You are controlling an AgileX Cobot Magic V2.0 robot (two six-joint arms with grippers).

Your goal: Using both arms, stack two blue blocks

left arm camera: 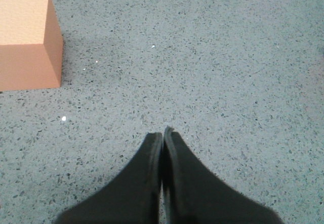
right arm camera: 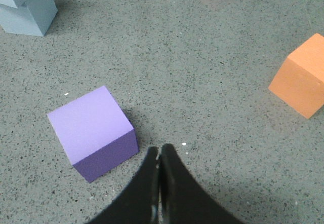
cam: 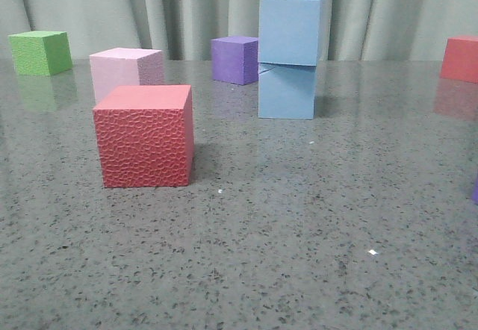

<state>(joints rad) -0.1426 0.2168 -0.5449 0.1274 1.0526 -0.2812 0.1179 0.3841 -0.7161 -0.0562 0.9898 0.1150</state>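
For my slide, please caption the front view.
Two sky-blue foam cubes stacked on the speckled grey table, other coloured cubes around.

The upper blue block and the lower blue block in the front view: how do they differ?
The upper blue block rests on top, off the table; the lower blue block stands on the table. The upper block sits slightly askew, overhanging to the right, with a thin wedge gap at the lower block's top left edge. Both are smooth light-blue cubes of similar size.

Left gripper (left arm camera: pixel 163 135) and right gripper (right arm camera: pixel 159 150): matte black, tapering, pointed fingers
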